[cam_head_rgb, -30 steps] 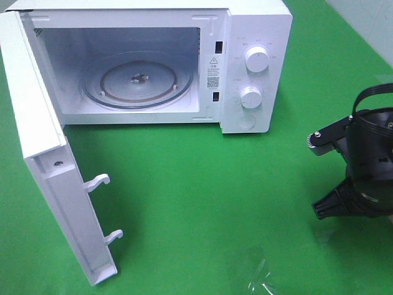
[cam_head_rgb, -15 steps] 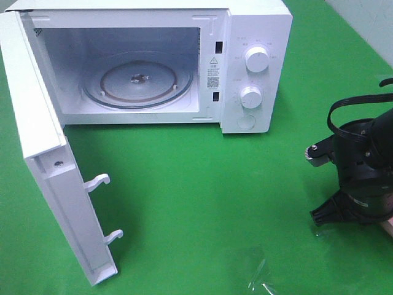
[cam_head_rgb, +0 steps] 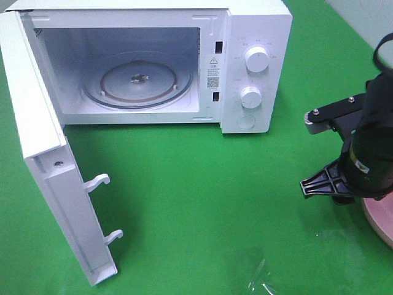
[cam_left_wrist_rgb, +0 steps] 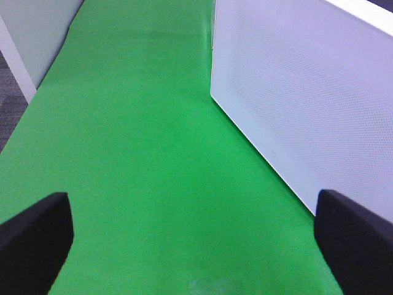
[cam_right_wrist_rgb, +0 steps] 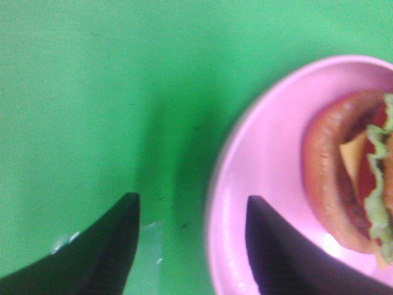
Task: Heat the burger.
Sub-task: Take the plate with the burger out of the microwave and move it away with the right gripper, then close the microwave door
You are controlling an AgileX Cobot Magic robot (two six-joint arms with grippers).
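Microwave door (cam_head_rgb: 46,153) swung fully open at far left, two latch hooks facing right. Microwave (cam_head_rgb: 245,67) at back, cavity lit, glass turntable (cam_head_rgb: 138,83) bare; two knobs on panel. Green worktop (cam_head_rgb: 202,196) in front. Left gripper (cam_left_wrist_rgb: 190,246): fingers (cam_left_wrist_rgb: 34,239) spread wide apart, nothing between, hovering beside microwave's perforated side wall. Right gripper (cam_right_wrist_rgb: 190,239) at right edge: fingers (cam_right_wrist_rgb: 116,246) partly apart, holding nothing, straddling rim of pink plate (cam_right_wrist_rgb: 258,184). Burger (cam_right_wrist_rgb: 350,178) lies on plate, apart from fingers.
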